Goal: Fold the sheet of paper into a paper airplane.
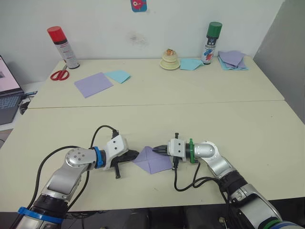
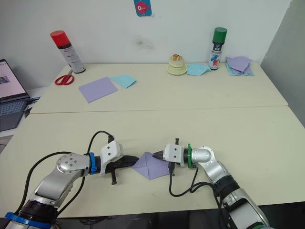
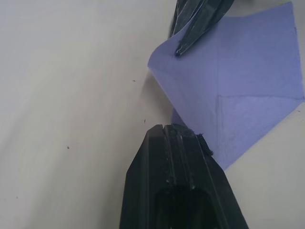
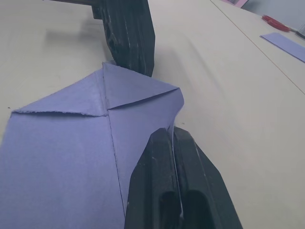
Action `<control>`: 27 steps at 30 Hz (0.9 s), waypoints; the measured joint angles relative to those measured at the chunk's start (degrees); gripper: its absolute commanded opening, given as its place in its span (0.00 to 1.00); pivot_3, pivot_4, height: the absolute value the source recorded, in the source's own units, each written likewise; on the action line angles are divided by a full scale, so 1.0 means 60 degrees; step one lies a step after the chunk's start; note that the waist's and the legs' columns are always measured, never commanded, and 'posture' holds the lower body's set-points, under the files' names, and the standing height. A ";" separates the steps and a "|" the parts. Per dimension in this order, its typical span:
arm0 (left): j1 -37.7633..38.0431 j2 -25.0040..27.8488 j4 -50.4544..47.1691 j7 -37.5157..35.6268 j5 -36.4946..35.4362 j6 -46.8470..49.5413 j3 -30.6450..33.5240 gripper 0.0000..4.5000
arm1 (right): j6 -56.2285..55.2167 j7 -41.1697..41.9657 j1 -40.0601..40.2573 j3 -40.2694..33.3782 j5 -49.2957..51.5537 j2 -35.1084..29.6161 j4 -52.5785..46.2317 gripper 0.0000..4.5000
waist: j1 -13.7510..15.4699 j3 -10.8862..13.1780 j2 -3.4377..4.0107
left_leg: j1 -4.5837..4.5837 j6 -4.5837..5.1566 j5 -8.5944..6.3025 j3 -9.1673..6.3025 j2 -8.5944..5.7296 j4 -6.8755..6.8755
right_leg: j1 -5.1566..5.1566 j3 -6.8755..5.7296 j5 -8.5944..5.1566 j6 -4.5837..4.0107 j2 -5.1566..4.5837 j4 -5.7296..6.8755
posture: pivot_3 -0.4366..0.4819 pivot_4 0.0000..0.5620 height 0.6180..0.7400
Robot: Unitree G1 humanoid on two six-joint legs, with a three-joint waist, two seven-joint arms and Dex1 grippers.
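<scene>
Cream tabletop (image 1: pixel 248 129) with a seam across it.
I see the creased sheet of paper (image 1: pixel 152 160) at 6 o'clock; lavender sheet (image 1: pixel 93 84), blue sheet (image 1: pixel 117 76), scissors (image 1: pixel 59 74) and red-capped can (image 1: pixel 63 47) at 10; green-capped can (image 1: pixel 211 42) and paper pile (image 1: pixel 232 59) at 1.

1. The right gripper (image 4: pixel 172 135) rises from the near edge, its two black fingers (image 4: pixel 152 167) pressed flat together with no gap between them.
2. Its tips touch the lifted edge of the sheet of paper (image 4: pixel 62 152), a lavender sheet lying on the cream table (image 4: pixel 228 86).
3. The sheet has two corners folded inward to a centre crease, forming a point.
4. The left gripper (image 4: pixel 136 59) comes in from the far side, its dark fingers resting at that point.
5. Another lavender sheet (image 4: pixel 286 45) and red scissors (image 4: pixel 279 21) lie far off.
</scene>
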 measured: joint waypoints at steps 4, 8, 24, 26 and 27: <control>-0.0062 0.0004 0.0321 0.0335 -0.0179 0.0235 0.0689 0.00 | -0.0231 -0.0184 -0.0030 0.0049 -0.0162 -0.0009 0.0142 0.01 | -0.0012 0.0000 -0.0002 | 0.0000 -0.0003 0.0002 -0.0005 0.0025 0.0000 | -0.0005 -0.0002 0.0009 -0.0016 0.0030 0.0001 | 0.48 0.27 1.00; -0.0410 0.0073 -0.0317 0.0513 -0.0971 0.1080 0.1703 0.00 | -0.0442 -0.0241 -0.0070 0.0077 -0.0268 -0.0012 0.0253 0.01 | -0.0005 -0.0003 -0.0006 | 0.0001 -0.0006 0.0003 -0.0002 0.0039 0.0002 | -0.0001 -0.0003 0.0011 -0.0018 0.0040 -0.0001 | 0.48 0.27 1.00; 0.1118 -0.0723 -0.2029 0.1695 -0.0509 0.2064 0.0112 0.00 | 0.0054 -0.0303 0.0009 0.0028 -0.0053 0.0041 0.0079 0.01 | 0.0018 -0.0003 -0.0006 | 0.0015 -0.0009 0.0003 0.0021 0.0070 -0.0001 | 0.0005 0.0010 0.0022 -0.0040 0.0066 -0.0004 | 0.48 0.27 1.00; 0.1065 -0.0833 -0.1756 0.1895 -0.0370 0.1790 0.0116 0.00 | 0.0088 -0.0303 0.0012 0.0028 -0.0057 0.0012 0.0063 0.01 | 0.0021 -0.0005 -0.0005 | 0.0024 -0.0010 0.0003 0.0022 0.0070 -0.0001 | 0.0012 0.0012 0.0022 -0.0040 0.0065 -0.0007 | 0.48 0.27 1.00; 0.1032 -0.0886 -0.1642 0.1984 -0.0345 0.1694 0.0124 0.00 | 0.0121 -0.0302 0.0014 0.0028 -0.0057 0.0004 0.0051 0.01 | 0.0022 -0.0007 -0.0003 | 0.0028 -0.0010 0.0003 0.0023 0.0070 -0.0001 | 0.0017 0.0012 0.0022 -0.0040 0.0065 -0.0006 | 0.48 0.27 1.00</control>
